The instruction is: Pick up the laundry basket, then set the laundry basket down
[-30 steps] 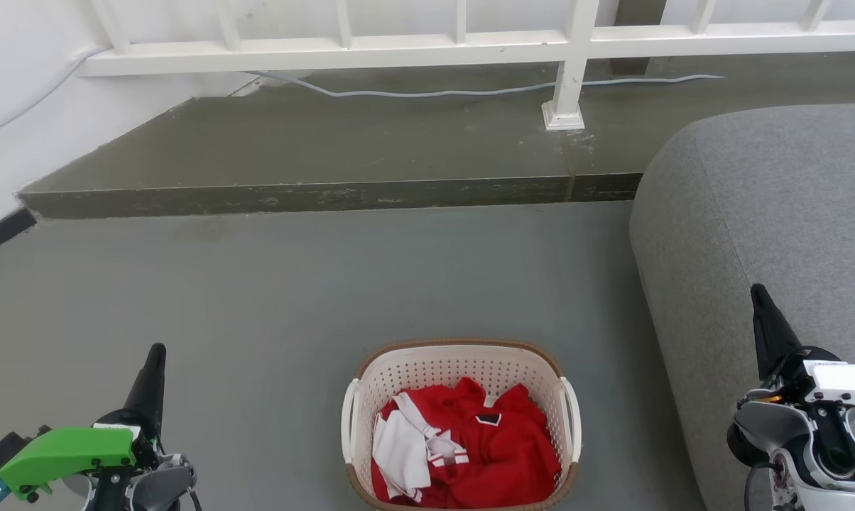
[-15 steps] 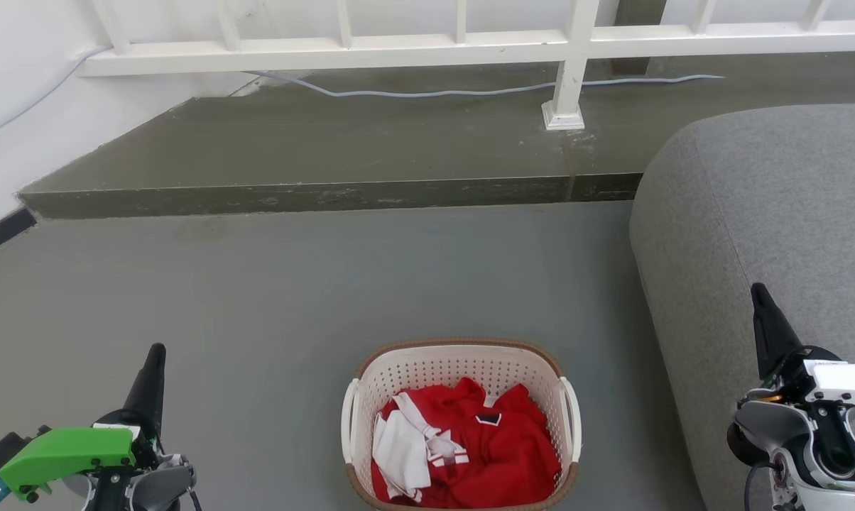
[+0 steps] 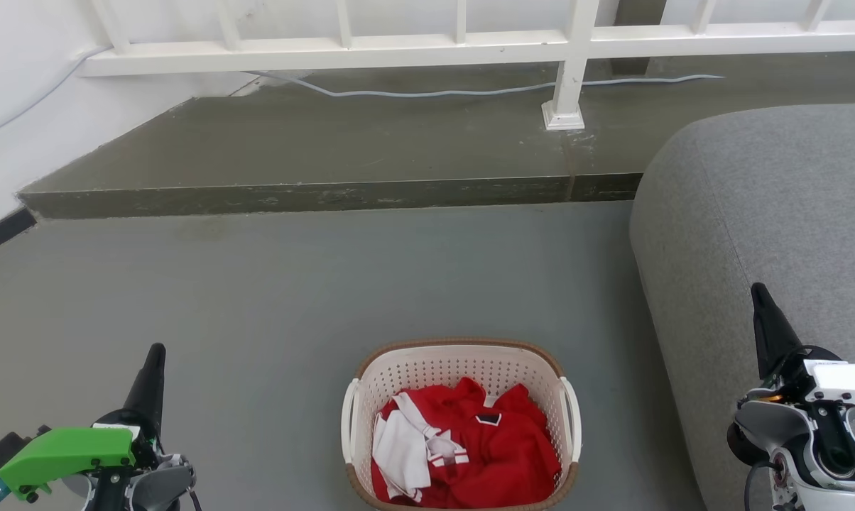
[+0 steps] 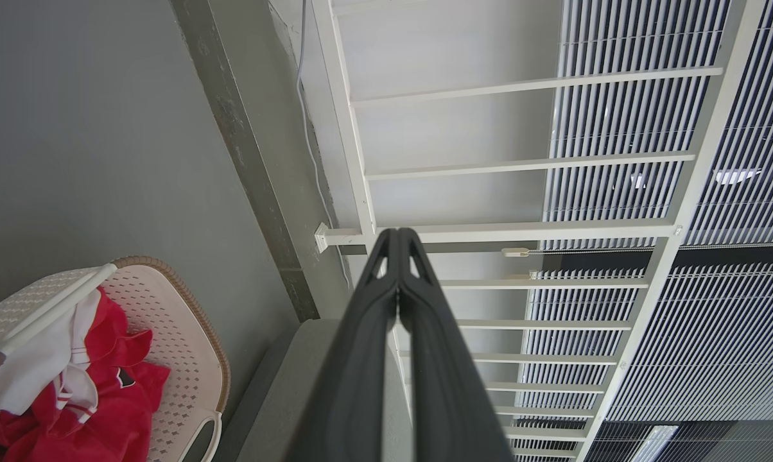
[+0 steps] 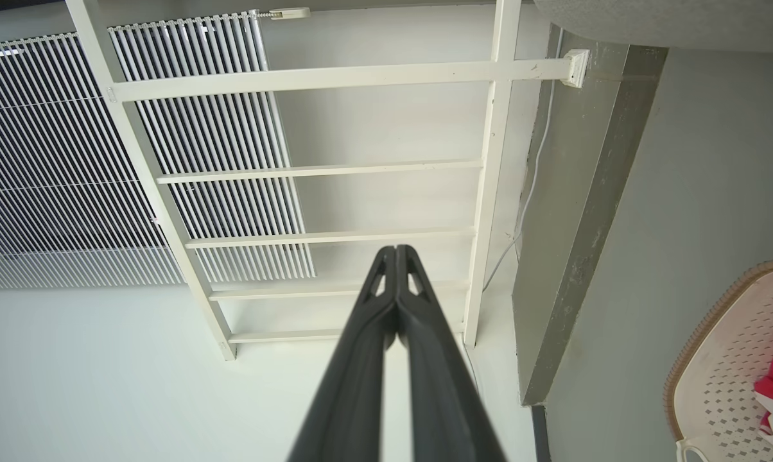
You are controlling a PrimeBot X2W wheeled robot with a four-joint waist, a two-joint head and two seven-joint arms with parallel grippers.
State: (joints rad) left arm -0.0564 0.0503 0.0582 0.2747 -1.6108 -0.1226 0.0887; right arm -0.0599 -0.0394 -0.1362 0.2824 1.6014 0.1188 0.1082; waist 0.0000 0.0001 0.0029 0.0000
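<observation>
Laundry basket (image 3: pixel 447 367) sits upright on the grey floor (image 3: pixel 257 298), mouth up, low centre in our head view and just beside the grey sofa (image 3: pixel 768 213) on our right. The loop handles face our left and right, so the long axis looks to run left-right across us, roughly parallel to the raised step (image 3: pixel 328 195) and white railing (image 3: pixel 569 42) beyond. The brown rim looks level. Inside are a crumpled red garment (image 3: pixel 498 454) and a white cloth (image 3: pixel 399 447) on its left.

We have the left gripper (image 3: pixel 155 358) low left, jaws pressed together, pointing away from us, well apart from the basket. Right gripper (image 3: pixel 760 301) is low right in front of the sofa, jaws also pressed together, holding nothing. Both wrist views show the tips touching and the basket off to one side.
</observation>
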